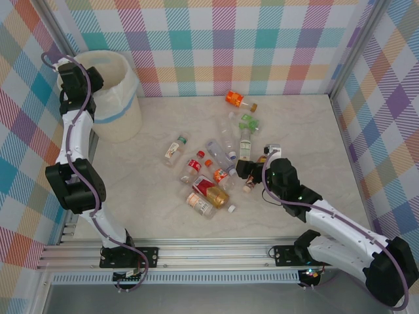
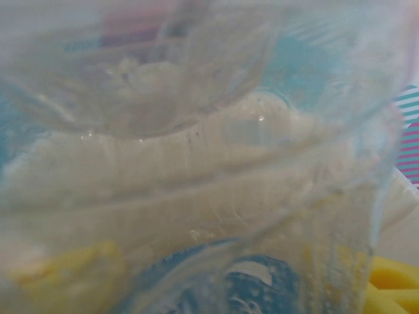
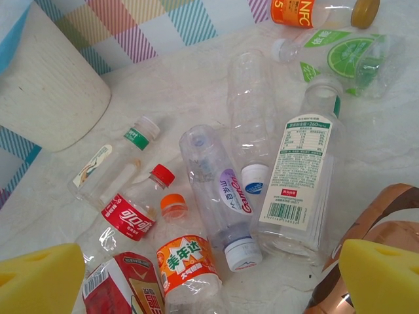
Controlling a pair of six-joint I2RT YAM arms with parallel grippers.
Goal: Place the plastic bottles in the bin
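The cream-white bin (image 1: 124, 108) with its bag liner stands at the far left. My left gripper (image 1: 83, 80) hangs over its left rim. A clear plastic bottle (image 2: 196, 163) presses against the left wrist camera, held between the yellow pads (image 2: 387, 288). Several bottles lie in a heap mid-table: an orange-label one (image 3: 186, 261), a red-label one (image 3: 127, 216), a clear blue-capped one (image 3: 219, 190), a white-label one (image 3: 304, 170) and a green-label one (image 3: 340, 55). My right gripper (image 1: 251, 171) (image 3: 209, 281) stands open just above the heap's right side, its yellow pads (image 3: 39, 278) wide apart.
A brown, coppery bottle (image 3: 383, 219) lies below my right gripper. An orange bottle (image 1: 239, 100) sits apart near the back wall. The bin (image 3: 46, 85) also appears at the upper left of the right wrist view. Checked walls enclose the table on three sides.
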